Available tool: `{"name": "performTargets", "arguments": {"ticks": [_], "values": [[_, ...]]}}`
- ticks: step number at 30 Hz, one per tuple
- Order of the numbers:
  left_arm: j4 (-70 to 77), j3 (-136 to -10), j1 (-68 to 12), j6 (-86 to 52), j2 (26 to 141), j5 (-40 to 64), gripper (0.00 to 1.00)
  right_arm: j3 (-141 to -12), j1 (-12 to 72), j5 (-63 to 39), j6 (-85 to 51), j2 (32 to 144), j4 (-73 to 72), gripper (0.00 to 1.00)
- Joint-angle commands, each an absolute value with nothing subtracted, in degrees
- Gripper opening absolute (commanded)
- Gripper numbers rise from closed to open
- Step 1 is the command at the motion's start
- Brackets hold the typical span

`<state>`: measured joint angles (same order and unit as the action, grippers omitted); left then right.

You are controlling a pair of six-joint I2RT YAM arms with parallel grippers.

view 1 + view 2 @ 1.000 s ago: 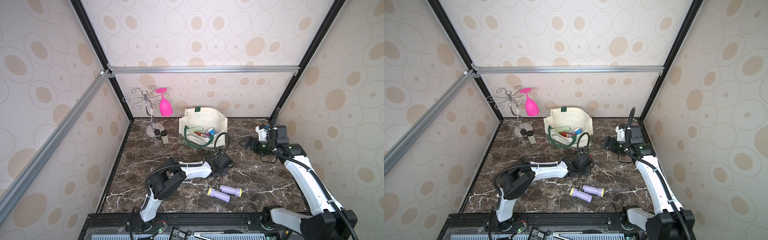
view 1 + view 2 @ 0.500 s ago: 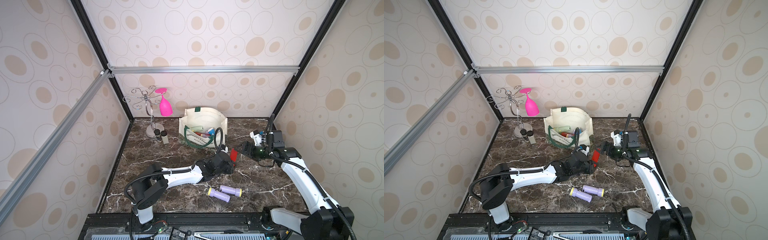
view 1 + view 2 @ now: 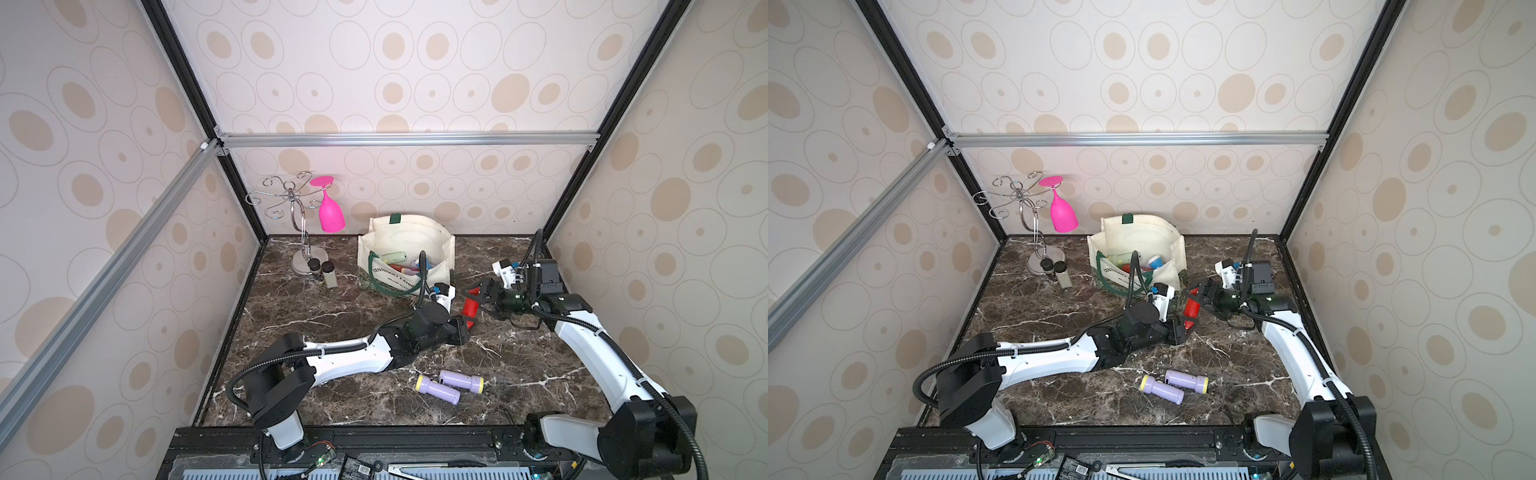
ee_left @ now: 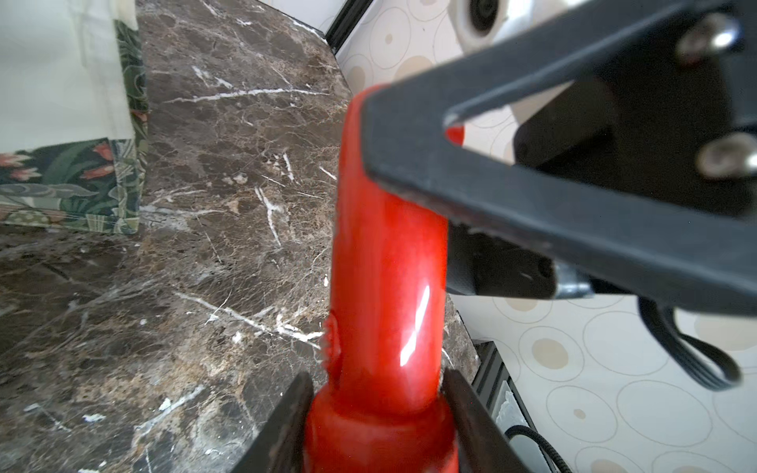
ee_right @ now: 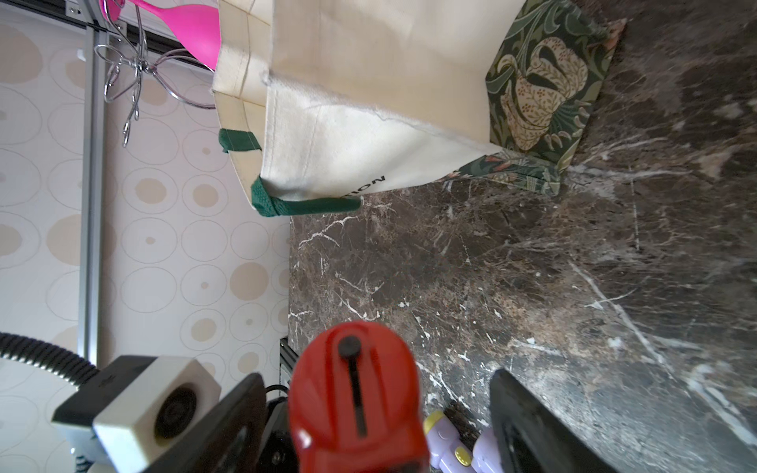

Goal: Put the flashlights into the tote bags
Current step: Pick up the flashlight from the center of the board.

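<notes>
A red flashlight (image 3: 471, 307) (image 3: 1192, 307) hangs above the marble, right of the tote bag (image 3: 405, 241) (image 3: 1138, 237). My left gripper (image 3: 463, 326) (image 4: 377, 379) is shut on its wider head. My right gripper (image 3: 478, 295) (image 5: 377, 379) stands open around the flashlight's other end (image 5: 352, 393); one finger is close beside it and the other is well apart. Two lilac flashlights (image 3: 461, 379) (image 3: 438, 389) lie together near the front of the table. Inside the cream bag lie more flashlights, among them a pale green one (image 3: 392, 257) and a blue one (image 3: 417, 262).
A wire glass rack (image 3: 299, 216) with a pink glass (image 3: 330, 210) hanging from it stands at the back left. Two small dark-capped jars (image 3: 322, 268) stand by its base. The bag's green handle (image 3: 390, 289) droops over its front. Side walls close in on both sides.
My left arm has drawn its elbow back to the left and turned its gripper, bringing the red flashlight round toward the right arm. My right gripper has come in to meet it and its jaws have narrowed a little.
</notes>
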<state>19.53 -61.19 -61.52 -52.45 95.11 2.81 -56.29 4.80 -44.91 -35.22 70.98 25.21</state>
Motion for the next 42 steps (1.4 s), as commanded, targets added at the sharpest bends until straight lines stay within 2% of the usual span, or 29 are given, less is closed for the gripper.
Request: {"name": "performTargets", "arguments": {"ticks": [1,9,21,24,27,30,32,42], "values": [[23.8,-61.0,-61.8,-51.1,92.8,3.1,0.05,-55.8,4.6,-47.9,-37.4,71.3,21.3,0.80],[23.5,-61.3,-61.8,-51.1,92.9,3.0,0.05,-55.7,4.6,-48.5,-36.9,71.0,21.3,0.61],[23.2,-61.4,-61.9,-51.1,93.2,2.6,0.05,-56.3,4.6,-48.6,-36.2,71.0,22.0,0.24],[23.0,-60.9,-61.9,-51.0,92.8,2.1,0.13,-57.3,4.7,-48.0,-35.0,70.8,23.5,0.12],[22.7,-60.2,-61.9,-51.0,92.3,1.6,0.31,-59.1,4.8,-46.5,-33.0,70.1,25.9,0.04],[22.7,-59.0,-62.0,-51.0,91.4,1.2,0.47,-60.9,5.0,-45.1,-31.5,69.5,27.9,0.00],[22.6,-58.0,-61.9,-50.9,90.5,0.9,0.53,-62.4,5.6,-43.7,-30.0,69.4,29.7,0.00],[21.6,-49.5,-62.0,-49.3,81.6,-1.6,0.65,-72.5,10.1,-32.3,-25.3,69.7,36.0,0.00]]}}
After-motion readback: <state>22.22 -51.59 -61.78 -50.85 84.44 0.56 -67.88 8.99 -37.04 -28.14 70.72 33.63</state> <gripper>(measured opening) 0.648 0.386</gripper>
